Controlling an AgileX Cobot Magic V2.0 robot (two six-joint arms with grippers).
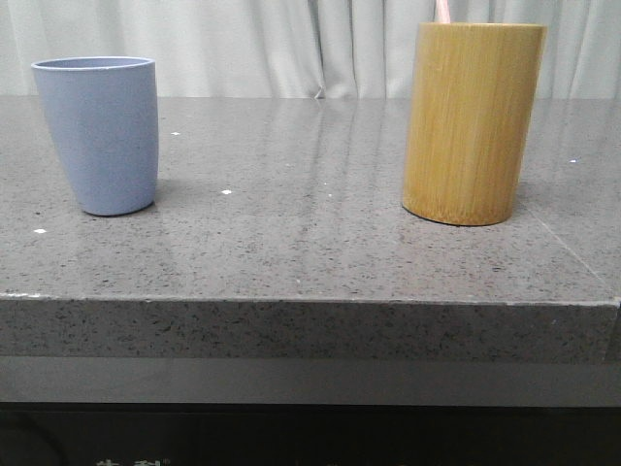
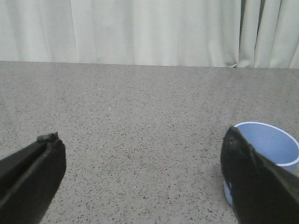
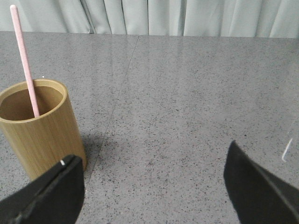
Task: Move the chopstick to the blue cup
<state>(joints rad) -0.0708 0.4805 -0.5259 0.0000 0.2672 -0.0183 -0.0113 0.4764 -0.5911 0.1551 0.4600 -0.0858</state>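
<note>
The blue cup [image 1: 99, 134] stands upright at the left of the grey table; in the left wrist view [image 2: 273, 144] its empty rim shows just behind one finger. A pale pink chopstick [image 3: 25, 60] stands in the yellow-brown bamboo cylinder [image 3: 39, 126]; in the front view only its tip [image 1: 441, 11] shows above that cylinder [image 1: 471, 121] on the right. My left gripper [image 2: 142, 179] is open and empty over bare table, beside the cup. My right gripper [image 3: 152, 186] is open and empty beside the cylinder. Neither gripper shows in the front view.
The speckled grey table [image 1: 310, 214] has its front edge near the camera. A pale curtain [image 1: 291, 44] hangs behind the table's far edge. A seam line [image 3: 117, 93] runs across the tabletop by the cylinder.
</note>
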